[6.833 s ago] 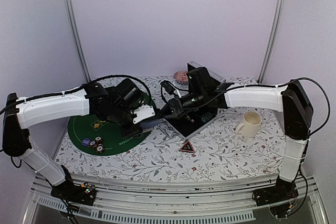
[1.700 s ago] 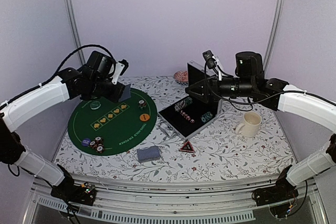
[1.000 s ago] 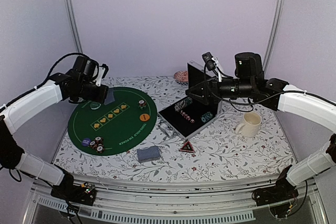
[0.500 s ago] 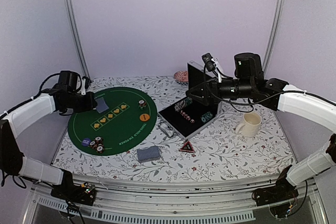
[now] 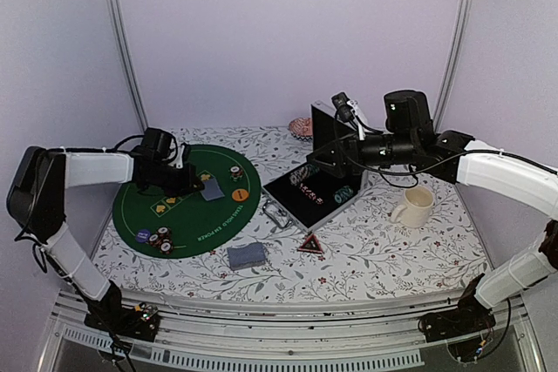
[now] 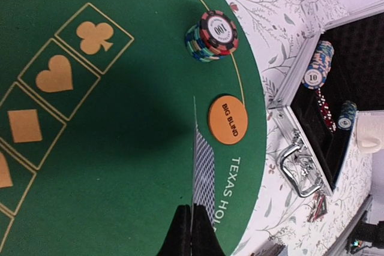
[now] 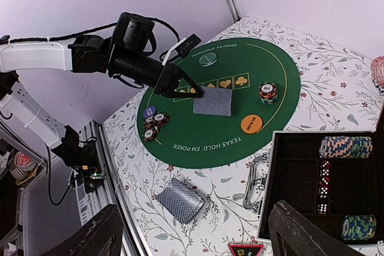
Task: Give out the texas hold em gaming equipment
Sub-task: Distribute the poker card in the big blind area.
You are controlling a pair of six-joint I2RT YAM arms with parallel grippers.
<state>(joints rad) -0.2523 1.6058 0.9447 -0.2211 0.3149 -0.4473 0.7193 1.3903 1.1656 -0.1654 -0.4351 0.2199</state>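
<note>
Card dealing: a playing card [image 6: 204, 172] is held in the closed left jaws beside the orange button [image 6: 228, 119], lowering and release probably being required next; right jaws spread wide, empty.

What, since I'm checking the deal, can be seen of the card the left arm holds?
The playing card is thin and rectangular, its grey-blue patterned back with white border facing up. It is held tilted over the green poker mat, beside the orange Big Blind button. The left fingers pinch one edge; whether it touches the mat is unclear.
</note>
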